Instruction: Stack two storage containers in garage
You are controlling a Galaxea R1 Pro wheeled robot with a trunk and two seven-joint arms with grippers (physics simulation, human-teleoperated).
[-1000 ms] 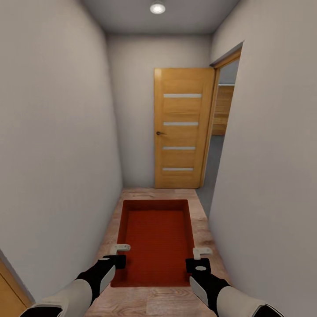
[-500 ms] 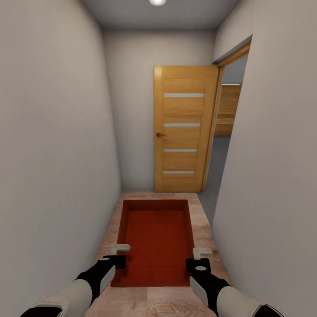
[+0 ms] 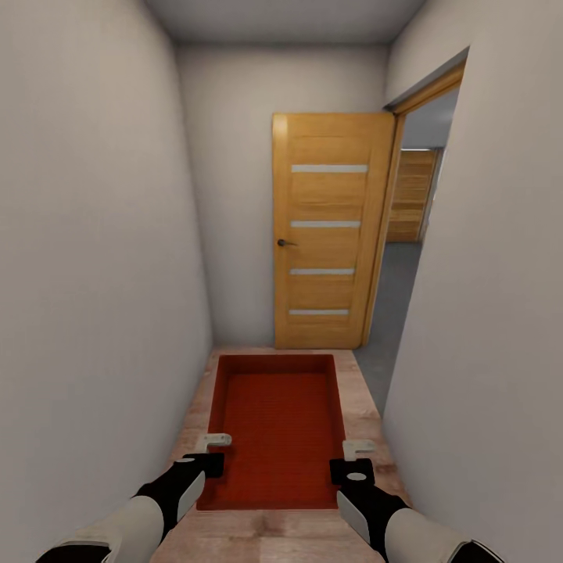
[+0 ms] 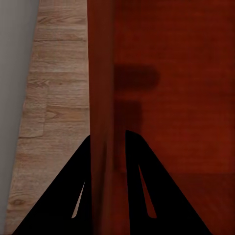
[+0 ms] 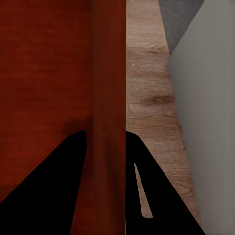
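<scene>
A: Corridor in the head view — white walls close on both sides, a light-wood door (image 3: 332, 231) ahead, a doorway (image 3: 414, 258) at right onto grey floor (image 3: 395, 289).
B: And the storage container (image 3: 275, 426)?
A: Carried between the arms, above wood planks (image 3: 361, 407).
B: Wrist views?
A: Left gripper (image 4: 108, 147) clamps one side wall, right gripper (image 5: 105, 142) the other

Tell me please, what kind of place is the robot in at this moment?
Most likely a narrow indoor hallway: plain white walls close on both sides, a light wood-plank floor, and a light-wood door standing open at the end beside a doorway onto a grey-floored room. The orange-red storage container is carried along it.
</scene>
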